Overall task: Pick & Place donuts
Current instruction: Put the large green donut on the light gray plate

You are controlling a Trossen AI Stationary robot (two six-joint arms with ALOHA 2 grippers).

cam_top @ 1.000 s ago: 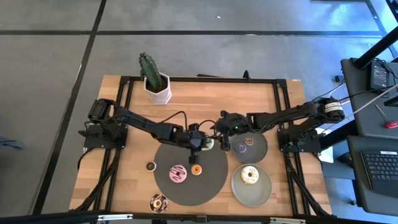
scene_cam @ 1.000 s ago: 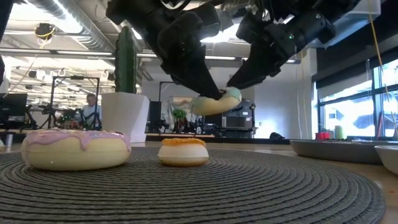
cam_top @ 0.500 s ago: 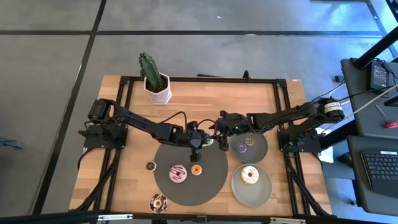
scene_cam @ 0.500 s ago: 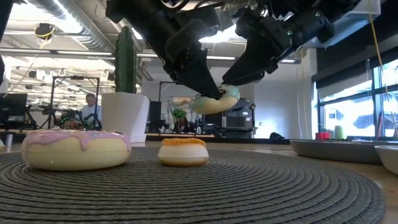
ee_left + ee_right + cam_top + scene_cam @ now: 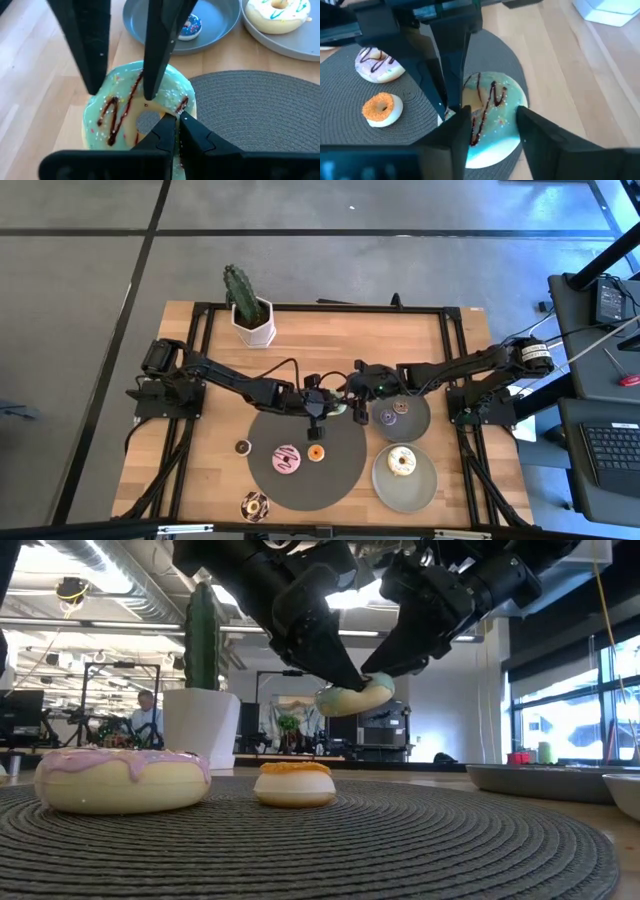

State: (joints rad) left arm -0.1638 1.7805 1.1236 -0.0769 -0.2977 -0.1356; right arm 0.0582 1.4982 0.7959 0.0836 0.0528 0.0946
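A pale green donut (image 5: 337, 409) with chocolate drizzle hangs in the air over the far rim of the dark round mat (image 5: 330, 480), between my two grippers. My left gripper (image 5: 320, 407) comes at it from the table's left, my right gripper (image 5: 352, 408) from the right; only the left is shut on it, the right still closing. In the low view the donut (image 5: 355, 698) sits tilted, well above the mat. A pink iced donut (image 5: 287, 459) and an orange mini donut (image 5: 316, 452) lie flat on the mat. My left gripper (image 5: 176, 131) pinches the green donut's ring wall (image 5: 172, 107) beside the hole, slanting down from the table's left. The donut is lifted clear and tilted. My right gripper (image 5: 492, 114) has one finger (image 5: 462, 120) at the hole and the other (image 5: 525, 120) on the outer edge (image 5: 515, 102), slanting down from the table's right.
A cream donut (image 5: 402, 462) lies on the near grey plate (image 5: 425, 485), and a purple mini donut (image 5: 388, 417) on the far plate (image 5: 420, 420). A brown mini donut (image 5: 243, 447) and a chocolate-sprinkled donut (image 5: 254, 505) lie left of the mat. A potted cactus (image 5: 250, 315) stands at the far left.
The green donut has risen a little and drifted toward the table's right, carried by my left gripper. My left gripper has moved slightly up and toward the far edge with it. The donuts on the mat have stayed where they were.
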